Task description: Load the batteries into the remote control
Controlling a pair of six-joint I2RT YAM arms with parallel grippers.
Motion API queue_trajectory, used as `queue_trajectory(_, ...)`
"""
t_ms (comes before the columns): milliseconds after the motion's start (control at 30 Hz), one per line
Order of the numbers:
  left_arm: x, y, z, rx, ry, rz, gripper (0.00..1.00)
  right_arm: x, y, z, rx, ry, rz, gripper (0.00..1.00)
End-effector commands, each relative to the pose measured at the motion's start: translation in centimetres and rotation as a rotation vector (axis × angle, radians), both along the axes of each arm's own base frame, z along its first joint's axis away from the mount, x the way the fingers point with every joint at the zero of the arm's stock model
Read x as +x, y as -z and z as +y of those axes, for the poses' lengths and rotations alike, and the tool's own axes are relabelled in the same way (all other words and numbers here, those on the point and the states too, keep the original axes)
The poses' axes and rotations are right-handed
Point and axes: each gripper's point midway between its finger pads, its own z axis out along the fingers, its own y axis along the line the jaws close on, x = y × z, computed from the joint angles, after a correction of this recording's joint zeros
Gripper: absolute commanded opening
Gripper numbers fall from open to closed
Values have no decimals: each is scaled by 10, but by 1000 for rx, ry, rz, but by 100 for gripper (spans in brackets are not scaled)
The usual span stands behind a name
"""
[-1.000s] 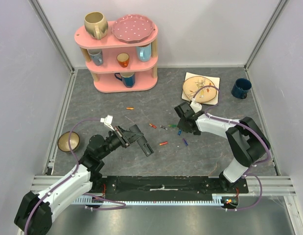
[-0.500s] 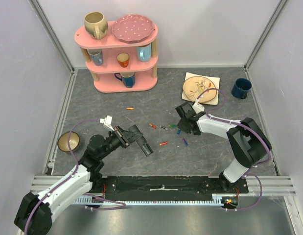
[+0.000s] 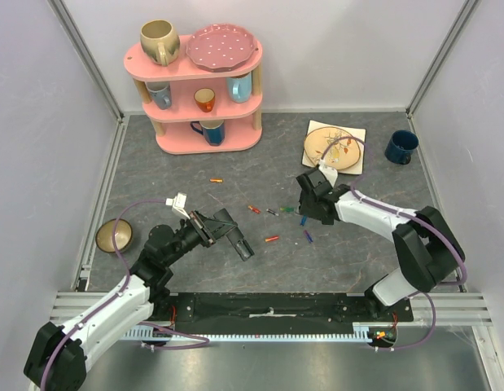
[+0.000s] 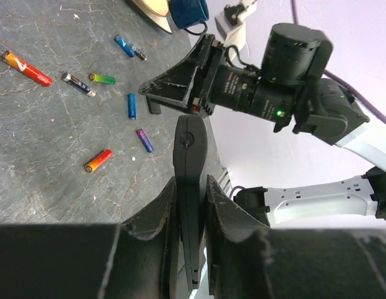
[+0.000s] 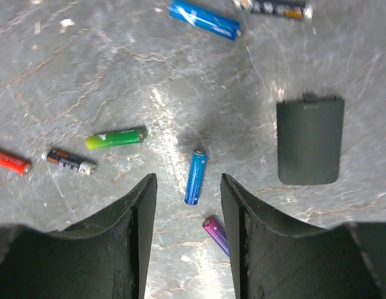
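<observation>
My left gripper (image 3: 225, 228) is shut on the remote control (image 3: 238, 241), a slim black bar held edge-on above the table. The left wrist view shows that remote control (image 4: 190, 156) clamped between both fingers (image 4: 152, 218). Several batteries lie loose on the grey table: red (image 3: 254, 208), dark (image 3: 271, 212), green (image 3: 287, 211), blue (image 3: 301, 220), purple (image 3: 308, 236) and orange (image 3: 271, 239). My right gripper (image 5: 188, 187) hovers open over them. A blue battery (image 5: 196, 177) lies just ahead of its fingertips, with a purple battery (image 5: 216, 233) between the fingers.
A black battery cover (image 5: 309, 141) lies flat to the right of the right gripper. One orange battery (image 3: 216, 180) lies apart, farther back. A pink shelf (image 3: 235, 140) with mugs stands at the back left, with a plate (image 3: 330, 147), a blue mug (image 3: 401, 147) and a bowl (image 3: 113, 236).
The right gripper has opened and shifted slightly to the right over the batteries. The left gripper has kept the remote control almost still.
</observation>
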Motion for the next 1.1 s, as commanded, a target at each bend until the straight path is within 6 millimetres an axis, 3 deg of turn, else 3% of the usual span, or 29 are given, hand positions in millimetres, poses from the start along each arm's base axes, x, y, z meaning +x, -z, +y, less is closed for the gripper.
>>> queue_trajectory(0, 0, -7, 1, -10, -4, -36, 2, 9, -38, -8, -182, -321, -57, 52)
queue_trajectory(67, 0, -5, 1, -6, 0, -37, 2, 4, -38, -10, -232, -448, -43, 52)
queue_trajectory(233, -1, -2, 2, -2, 1, -35, 2, -8, -32, -14, -271, -566, -15, 56)
queue_trajectory(467, -3, -2, 1, 1, 14, -36, 2, -9, -24, -14, -257, -540, -4, 60)
queue_trajectory(700, -6, -3, 0, -2, 27, -42, 2, -5, -14, 12, -180, -587, -6, 61)
queue_trajectory(900, -8, -2, 2, -5, 21, -39, 2, -11, -4, 5, -218, -612, 32, 62)
queue_trajectory(1067, -8, 0, 2, -7, 19, -32, 2, -11, 4, 11, -169, -562, 50, 59)
